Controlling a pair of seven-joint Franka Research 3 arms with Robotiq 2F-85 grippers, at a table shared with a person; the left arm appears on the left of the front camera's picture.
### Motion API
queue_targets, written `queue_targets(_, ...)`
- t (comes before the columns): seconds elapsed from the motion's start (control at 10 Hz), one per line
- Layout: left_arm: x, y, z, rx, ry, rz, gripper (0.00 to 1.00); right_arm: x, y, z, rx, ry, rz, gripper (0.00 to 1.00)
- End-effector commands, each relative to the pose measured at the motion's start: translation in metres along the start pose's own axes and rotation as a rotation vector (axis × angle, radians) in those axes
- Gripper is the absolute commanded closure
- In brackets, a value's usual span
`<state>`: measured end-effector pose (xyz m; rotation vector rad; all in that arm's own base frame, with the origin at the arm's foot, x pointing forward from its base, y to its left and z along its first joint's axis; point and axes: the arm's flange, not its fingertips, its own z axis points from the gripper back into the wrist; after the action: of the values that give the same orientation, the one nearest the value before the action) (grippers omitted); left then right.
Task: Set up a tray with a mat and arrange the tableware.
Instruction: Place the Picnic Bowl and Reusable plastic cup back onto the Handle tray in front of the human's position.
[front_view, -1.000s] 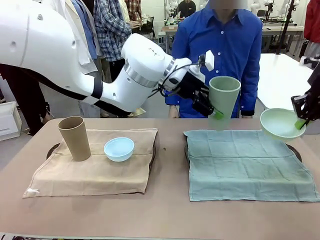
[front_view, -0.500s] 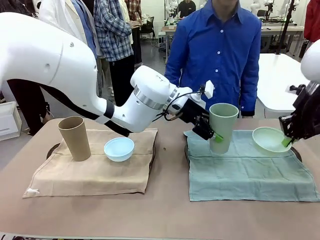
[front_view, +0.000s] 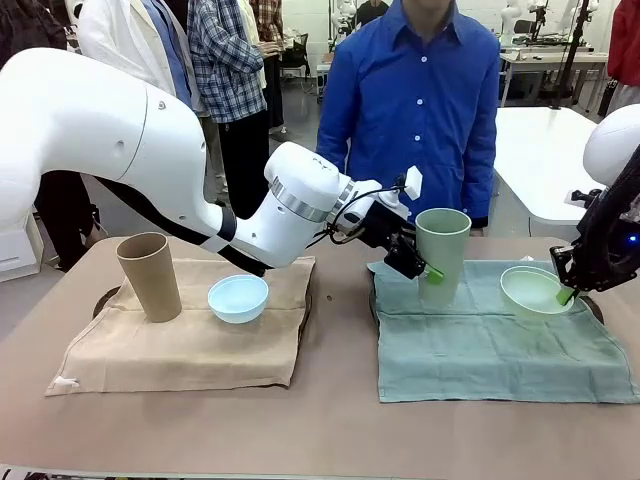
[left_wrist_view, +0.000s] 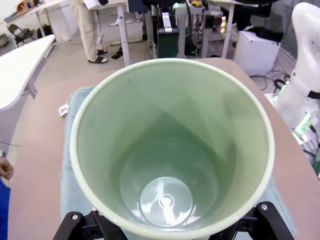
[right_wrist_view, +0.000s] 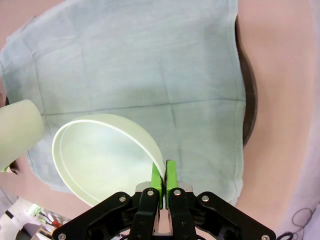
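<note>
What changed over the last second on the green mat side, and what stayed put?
The left hand brought the tall pale green cup down from mid-air to the green cloth mat, gripping its side throughout. The right hand lowered the pale green bowl leftward to the mat, also without releasing it. The tan cup and light blue bowl on the tan mat stayed put.

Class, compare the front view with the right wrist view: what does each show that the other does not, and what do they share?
Front view alone: the tan cup and light blue bowl on the tan mat, and the person in the blue shirt.

Right wrist view alone: the right tool from behind, its green pads pinched on the rim of the pale green bowl.

Both share: that bowl, the cup, the green mat and the dark tray edge beneath it.
</note>
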<state>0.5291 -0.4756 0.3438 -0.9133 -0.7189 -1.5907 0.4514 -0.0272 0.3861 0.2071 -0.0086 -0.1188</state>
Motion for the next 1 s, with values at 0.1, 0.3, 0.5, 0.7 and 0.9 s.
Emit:
queue_targets(0.1, 0.0, 0.0, 0.0, 0.0, 0.0, 0.0, 0.16, 0.0, 0.0, 0.0, 0.0, 0.0, 0.0, 0.96)
queue_targets(0.3, 0.0, 0.0, 0.0, 0.0, 0.0, 0.0, 0.16, 0.0, 0.0, 0.0, 0.0, 0.0, 0.0, 0.96)
queue_targets(0.5, -0.003, 0.0, -0.001, -0.006, 0.002, 0.003, 0.16, 0.0, 0.0, 0.0, -0.017, 0.012, 0.021, 0.96)
queue_targets(0.7, -0.013, 0.003, -0.013, -0.032, 0.009, 0.017, 0.16, 0.004, 0.0, -0.017, -0.012, 0.037, 0.036, 0.96)
queue_targets(0.9, -0.014, 0.006, -0.022, -0.053, 0.031, -0.01, 0.16, 0.004, 0.008, -0.034, -0.021, 0.043, 0.075, 0.96)
